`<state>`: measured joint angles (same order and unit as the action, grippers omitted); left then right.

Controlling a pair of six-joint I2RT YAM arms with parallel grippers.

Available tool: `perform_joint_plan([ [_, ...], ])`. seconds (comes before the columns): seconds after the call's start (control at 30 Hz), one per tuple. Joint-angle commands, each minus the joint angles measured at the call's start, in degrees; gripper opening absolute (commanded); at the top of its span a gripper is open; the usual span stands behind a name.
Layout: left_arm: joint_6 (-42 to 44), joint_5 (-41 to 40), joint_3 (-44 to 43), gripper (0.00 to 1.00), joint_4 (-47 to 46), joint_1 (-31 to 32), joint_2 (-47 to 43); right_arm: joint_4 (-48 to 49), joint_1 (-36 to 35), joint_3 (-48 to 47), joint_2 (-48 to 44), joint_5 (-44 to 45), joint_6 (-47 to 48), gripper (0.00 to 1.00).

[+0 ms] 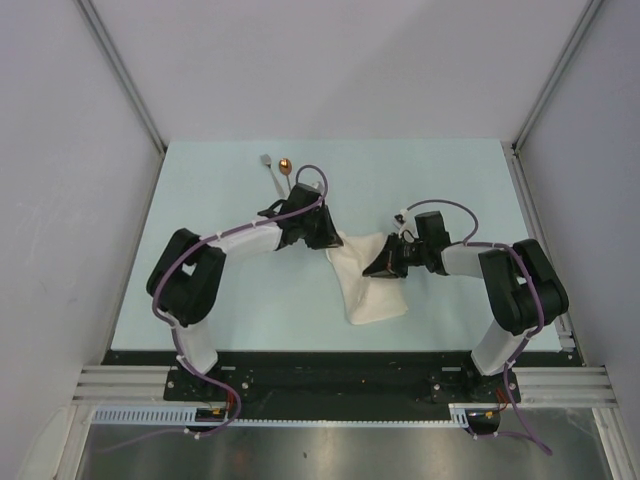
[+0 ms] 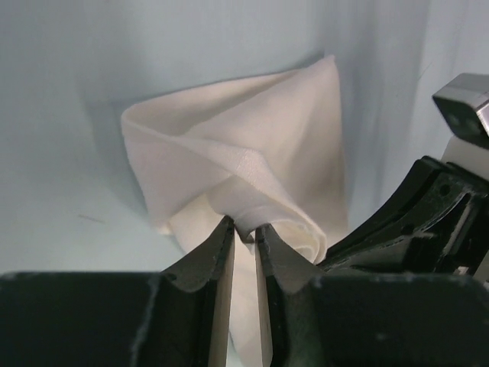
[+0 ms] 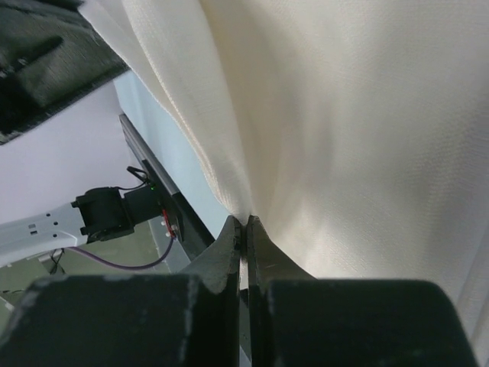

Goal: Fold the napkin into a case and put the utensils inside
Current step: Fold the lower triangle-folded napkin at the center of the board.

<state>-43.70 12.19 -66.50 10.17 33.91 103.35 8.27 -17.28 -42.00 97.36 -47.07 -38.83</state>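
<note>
The cream napkin (image 1: 372, 285) hangs crumpled between my two grippers at the middle of the pale table, its lower part trailing toward the near edge. My left gripper (image 1: 335, 240) is shut on a rolled fold of the napkin (image 2: 252, 160) at its upper left; the pinch shows in the left wrist view (image 2: 244, 233). My right gripper (image 1: 378, 266) is shut on a fold near the napkin's middle, and cloth (image 3: 344, 138) fills the right wrist view above the pinch (image 3: 244, 224). The silver fork (image 1: 270, 168) and the copper-bowled spoon (image 1: 286, 169) lie side by side at the far left.
The pale blue table (image 1: 220, 300) is walled by grey panels on left, right and back. A black rail (image 1: 340, 380) runs along the near edge by the arm bases. The right arm's black body (image 2: 428, 229) shows close beside the left gripper.
</note>
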Motion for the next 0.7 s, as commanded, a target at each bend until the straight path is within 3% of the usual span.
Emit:
perform_joint_plan([
  [0.0,-0.9,0.0,-5.6,0.21,-1.1,1.0,2.3,-4.7,-0.2,-0.2,-1.1,1.9,4.5,0.02],
  [0.43,-1.2,1.4,-10.5,0.20,-1.0,4.7,10.0,-4.9,-2.1,1.0,-0.7,2.9,5.3,0.09],
  [0.63,-0.9,1.4,-10.9,0.21,-1.3,4.8,10.3,-7.0,-3.8,1.1,-1.6,4.7,6.3,0.23],
  [0.67,-0.9,1.5,-11.2,0.21,-1.2,4.8,10.3,-7.0,-3.8,1.4,-2.3,5.1,6.2,0.29],
])
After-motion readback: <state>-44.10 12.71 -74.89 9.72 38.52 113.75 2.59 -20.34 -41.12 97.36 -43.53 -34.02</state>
